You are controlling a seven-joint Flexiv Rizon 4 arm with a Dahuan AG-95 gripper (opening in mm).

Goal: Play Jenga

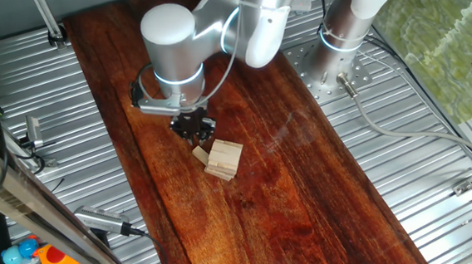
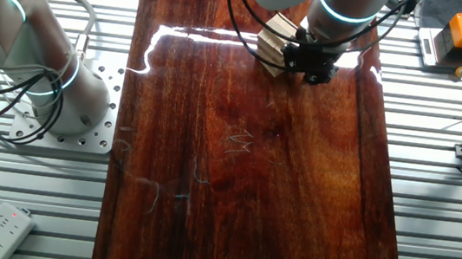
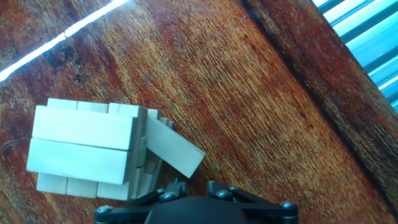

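Spanning the middle of the scene, a long board of dark reddish-brown wood point(image 1: 299, 178) with a glossy, streaked grain is being shown lying on a ribbed metal table point(image 1: 71, 112), glare being thrown across its polish in the other fixed view. Above the board, the smooth silver-white arm point(image 1: 175, 44) with rounded joints is being seen bent down toward the wood, its black gripper point(image 1: 193, 127) being held low just beside the Jenga stack point(image 1: 224, 159). The stack, a squat pile of pale tan, matte rectangular blocks in crosswise layers, is being seen resting on the board near its middle in one fixed view. One block point(image 3: 174, 148) is being shown jutting out askew from the side of the stack facing the gripper, tilted at an angle. How far the fingers are parted, and whether that block is being touched, cannot be told, as only the black screwed housing is being shown in the hand view.
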